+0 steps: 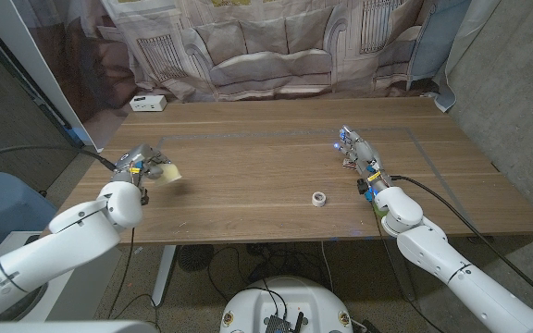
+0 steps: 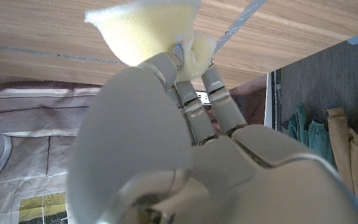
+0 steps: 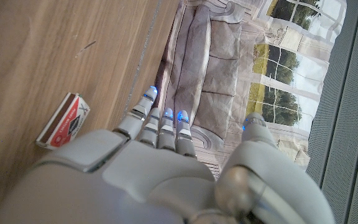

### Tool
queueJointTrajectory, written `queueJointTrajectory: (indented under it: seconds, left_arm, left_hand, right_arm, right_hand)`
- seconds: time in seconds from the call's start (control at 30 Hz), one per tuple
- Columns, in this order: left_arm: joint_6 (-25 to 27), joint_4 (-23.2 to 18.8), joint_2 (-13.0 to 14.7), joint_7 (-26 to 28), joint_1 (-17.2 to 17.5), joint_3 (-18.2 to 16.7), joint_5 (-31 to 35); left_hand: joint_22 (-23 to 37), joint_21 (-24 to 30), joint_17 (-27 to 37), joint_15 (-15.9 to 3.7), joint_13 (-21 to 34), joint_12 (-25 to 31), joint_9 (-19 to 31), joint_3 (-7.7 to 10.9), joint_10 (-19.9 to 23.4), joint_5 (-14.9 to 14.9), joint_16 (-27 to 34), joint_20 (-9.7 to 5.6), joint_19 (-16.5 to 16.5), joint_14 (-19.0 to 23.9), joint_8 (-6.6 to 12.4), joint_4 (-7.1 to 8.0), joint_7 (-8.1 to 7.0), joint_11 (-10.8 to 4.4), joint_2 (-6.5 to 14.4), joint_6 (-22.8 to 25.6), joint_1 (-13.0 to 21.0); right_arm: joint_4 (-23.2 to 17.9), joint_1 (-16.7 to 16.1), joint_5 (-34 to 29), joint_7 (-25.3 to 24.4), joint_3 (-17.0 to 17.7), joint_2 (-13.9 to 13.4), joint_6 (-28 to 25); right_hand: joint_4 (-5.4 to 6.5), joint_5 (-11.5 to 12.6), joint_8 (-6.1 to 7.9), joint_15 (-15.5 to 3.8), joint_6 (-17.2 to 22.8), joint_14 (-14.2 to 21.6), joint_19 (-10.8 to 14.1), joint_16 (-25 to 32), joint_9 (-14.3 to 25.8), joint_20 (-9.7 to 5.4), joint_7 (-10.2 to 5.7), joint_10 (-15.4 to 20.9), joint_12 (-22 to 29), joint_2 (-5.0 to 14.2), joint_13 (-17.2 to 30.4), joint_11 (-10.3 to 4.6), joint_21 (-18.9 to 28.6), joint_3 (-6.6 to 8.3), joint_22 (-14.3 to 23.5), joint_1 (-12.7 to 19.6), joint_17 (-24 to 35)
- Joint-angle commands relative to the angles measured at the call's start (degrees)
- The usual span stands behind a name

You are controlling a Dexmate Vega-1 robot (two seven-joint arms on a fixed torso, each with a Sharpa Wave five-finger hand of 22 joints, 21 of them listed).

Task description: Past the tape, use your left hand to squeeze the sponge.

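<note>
My left hand (image 1: 142,167) has its fingers (image 2: 166,65) clamped on the yellow sponge (image 1: 167,173) at the left end of the bench (image 1: 248,157), the foam bulging beyond my fingertips, so any further squeeze simply closes inward. My right hand (image 1: 355,150) stands well apart across the bench, fingers apart and holding nothing, beside a small red-and-white box (image 3: 64,120) whose print I cannot read. A small tape roll (image 1: 319,198) lies between my hands, nearer the right.

sponge (image 2: 143,26): pale yellow | table (image 1: 248,157): brown woodgrain | matchbox (image 3: 63,121): red-white
</note>
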Motion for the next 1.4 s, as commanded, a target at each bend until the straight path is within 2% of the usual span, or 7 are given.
queueJointTrajectory:
  seconds: [0.03,0.13,0.23,0.47,0.6,0.83,1.4]
  left_arm:
    - [-1.01,1.32,-2.03,-1.69,-2.69,1.54,-0.54]
    - [-2.25,1.80,-1.23,-2.75,-3.11,1.85,-0.61]
    - [-3.94,2.29,-0.19,-4.22,-3.28,1.83,-0.95]
    - [-1.59,1.68,2.26,-7.16,-5.33,3.10,-1.18]
    - [0.07,1.19,3.95,-8.78,-6.78,4.13,-1.17]
    - [1.82,0.06,6.48,-9.84,-8.05,4.81,-0.87]
    - [3.12,-1.37,8.85,-8.44,-6.07,2.54,-0.61]
  left_hand:
    - [-0.02,1.36,0.83,-5.44,1.32,0.70,0.15,-0.67,1.08,-0.17,0.83,-5.45,6.45,5.74,0.57,0.01,-0.08,-0.28,1.89,1.79,2.92]
    - [-0.06,1.63,0.93,-5.38,1.68,0.78,0.17,-0.79,1.05,-0.16,0.95,-5.60,6.61,5.99,0.54,0.07,-0.12,-0.40,1.89,1.99,2.98]
    - [-0.02,1.49,0.89,-4.71,2.95,0.61,0.23,-1.04,0.08,-0.12,0.32,-4.75,3.76,5.13,-0.48,0.50,-0.41,-0.60,2.23,0.48,2.76]
    - [-0.14,1.80,-0.24,-3.64,3.78,-1.75,0.35,-0.88,-3.90,0.17,-2.57,-3.30,-0.13,1.01,-2.94,1.36,0.48,1.00,2.58,-3.87,0.77]
    - [-0.32,1.39,-0.73,-2.43,3.41,-3.11,0.41,-1.16,-5.31,0.25,-4.08,-2.16,-2.78,-1.55,-3.86,2.08,0.37,0.94,2.53,-5.56,-1.54]
    - [-0.50,1.10,-1.16,-1.74,3.05,-4.46,0.45,-1.51,-6.78,0.23,-5.30,-1.92,-4.76,-3.75,-4.68,2.67,0.28,0.98,2.31,-7.28,-3.97]
    - [-0.87,-0.37,-1.55,-0.49,2.99,-6.60,0.41,-2.39,-9.76,-0.01,-6.85,-1.38,-9.76,-8.79,-5.85,3.11,0.05,1.04,1.29,-10.72,-8.34]
  right_arm:
    - [0.05,0.21,0.57,0.34,0.24,-0.05,-0.23]
    - [0.12,0.27,0.54,0.48,0.25,-0.18,-0.25]
    - [0.07,0.29,0.36,0.43,0.30,-0.33,-0.24]
    - [-0.17,0.20,0.81,0.24,0.57,-0.34,-0.56]
    - [0.06,0.28,0.83,0.37,0.54,-0.28,-0.44]
    - [0.80,0.51,1.00,0.61,0.43,0.11,-0.05]
    - [1.38,0.62,0.91,0.97,0.23,0.29,0.46]
  right_hand:
    - [-0.03,0.35,0.01,0.08,0.52,0.34,0.58,0.00,0.19,-0.17,0.08,0.50,-0.05,0.16,0.34,0.08,-0.25,-0.22,0.14,0.22,0.19]
    - [-0.03,0.35,0.00,0.09,0.51,0.37,0.59,0.00,0.19,-0.16,0.07,0.49,-0.06,0.16,0.34,0.10,-0.27,-0.23,0.14,0.22,0.19]
    - [-0.02,0.35,-0.01,0.08,0.51,0.36,0.60,0.00,0.19,-0.20,0.13,0.46,-0.08,0.17,0.34,0.08,-0.28,-0.24,0.14,0.22,0.20]
    - [-0.02,0.35,-0.01,0.12,0.52,0.42,0.61,0.00,0.19,-0.16,0.14,0.44,-0.10,0.18,0.34,0.06,-0.31,-0.26,0.14,0.21,0.21]
    - [-0.03,0.35,-0.02,0.05,0.54,0.43,0.63,-0.01,0.19,-0.15,0.13,0.53,-0.07,0.17,0.35,0.10,-0.33,-0.28,0.14,0.22,0.21]
    - [-0.02,0.34,-0.02,0.07,0.56,0.44,0.65,-0.02,0.19,-0.15,0.10,0.57,-0.07,0.16,0.35,0.12,-0.36,-0.30,0.14,0.21,0.21]
    - [-0.03,0.36,-0.06,0.10,0.53,0.48,0.68,-0.06,0.19,-0.10,0.08,0.58,-0.10,0.22,0.35,0.08,-0.43,-0.33,0.14,0.25,0.23]
